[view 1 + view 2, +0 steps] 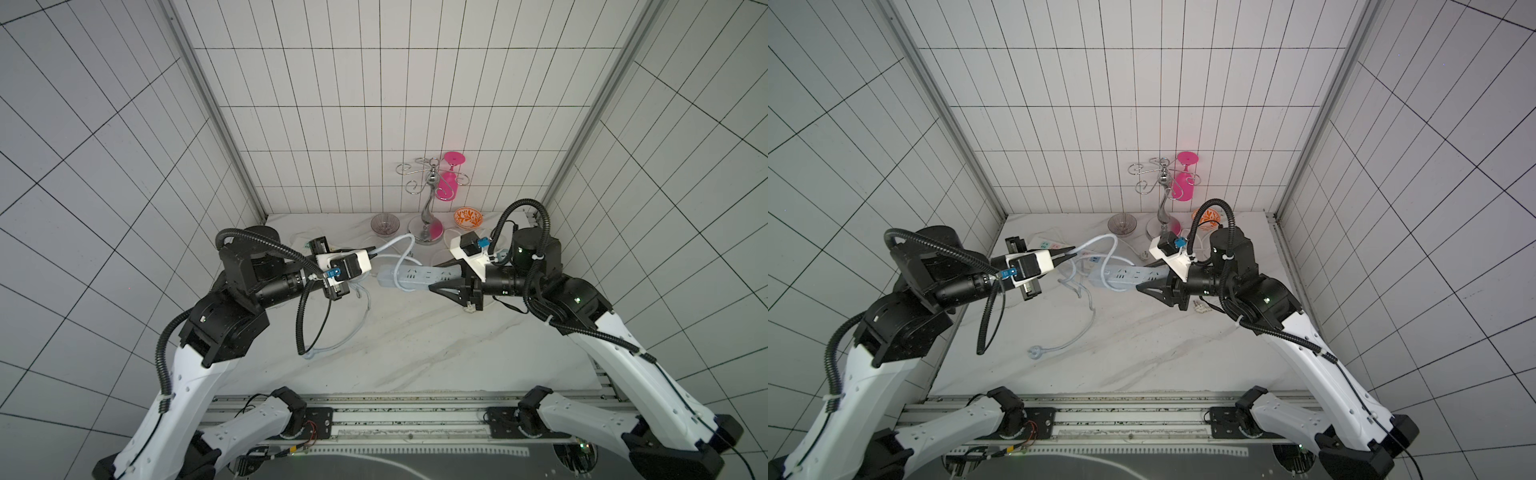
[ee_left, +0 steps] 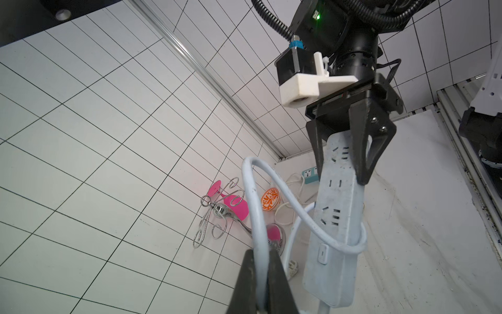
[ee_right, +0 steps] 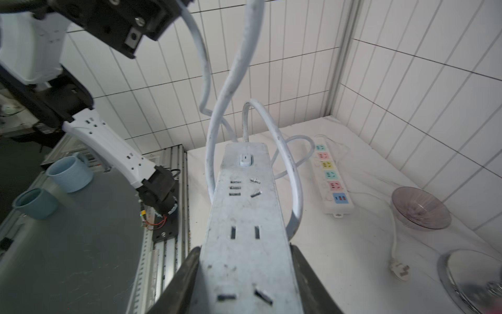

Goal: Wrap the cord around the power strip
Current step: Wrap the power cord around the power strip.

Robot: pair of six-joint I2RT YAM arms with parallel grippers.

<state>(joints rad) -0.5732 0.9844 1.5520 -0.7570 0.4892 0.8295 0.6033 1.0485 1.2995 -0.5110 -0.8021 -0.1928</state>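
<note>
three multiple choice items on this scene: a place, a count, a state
1. The black right gripper clamps the pale blue-grey plastic power strip at: A the end away from its small switch; B the middle; C the switch end.
2. Socket groups on that strip: A one; B five; C three.
3. The black left gripper is: A open; B shut on the pale round cord; C shut on the strip.
Key: A, the switch sits at the free end; C, three groups show on its face; B, it pinches the cord.

Power strip [image 3: 244,217] scuffed matt plastic; cord [image 2: 253,206] smooth.
</note>
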